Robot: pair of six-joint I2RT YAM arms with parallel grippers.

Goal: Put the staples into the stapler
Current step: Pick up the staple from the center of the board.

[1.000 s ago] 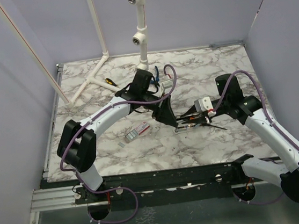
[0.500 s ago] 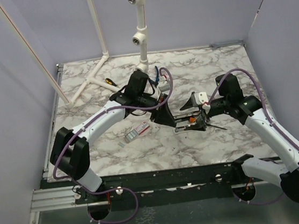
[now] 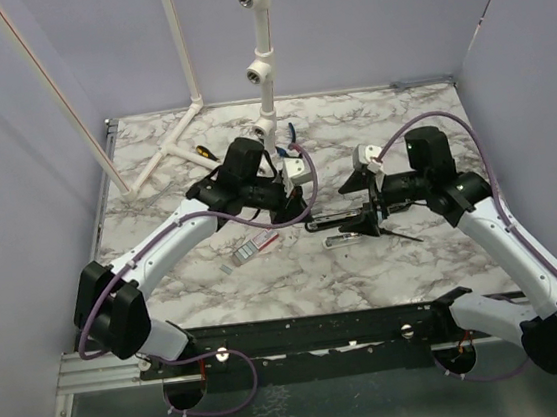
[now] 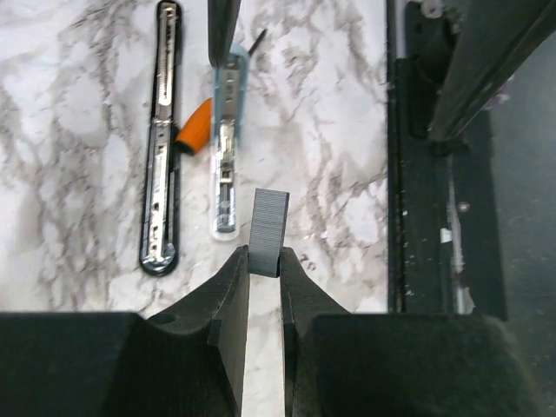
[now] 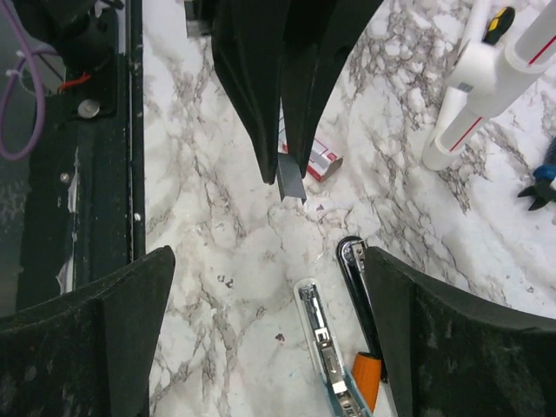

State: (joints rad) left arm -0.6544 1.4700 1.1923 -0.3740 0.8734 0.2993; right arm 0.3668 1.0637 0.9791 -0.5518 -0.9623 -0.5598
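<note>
My left gripper [image 4: 264, 261] is shut on a short grey strip of staples [image 4: 267, 230], which hangs well above the marble table. The black stapler [image 4: 163, 139] lies open on the table ahead of it, metal channel up, next to a pale teal bar [image 4: 228, 148]. In the right wrist view the stapler [image 5: 356, 278] lies by my right finger, and the strip [image 5: 291, 181] shows at the left gripper's tips. My right gripper [image 5: 269, 256] is open wide over the stapler's end with nothing in it. The red-marked white staple box [image 3: 256, 245] lies left of the stapler [image 3: 335, 222].
An orange-handled screwdriver [image 4: 195, 130] lies between the stapler and the teal bar. White pipe stands [image 3: 262, 59] rise at the back, with blue pliers [image 3: 290, 132] and a yellow-black tool [image 3: 207, 151] near them. The black base rail [image 4: 434, 174] runs along the near edge.
My right gripper has opened wide over the stapler. The left gripper has moved a little to the left and forward, still holding the staple strip.
</note>
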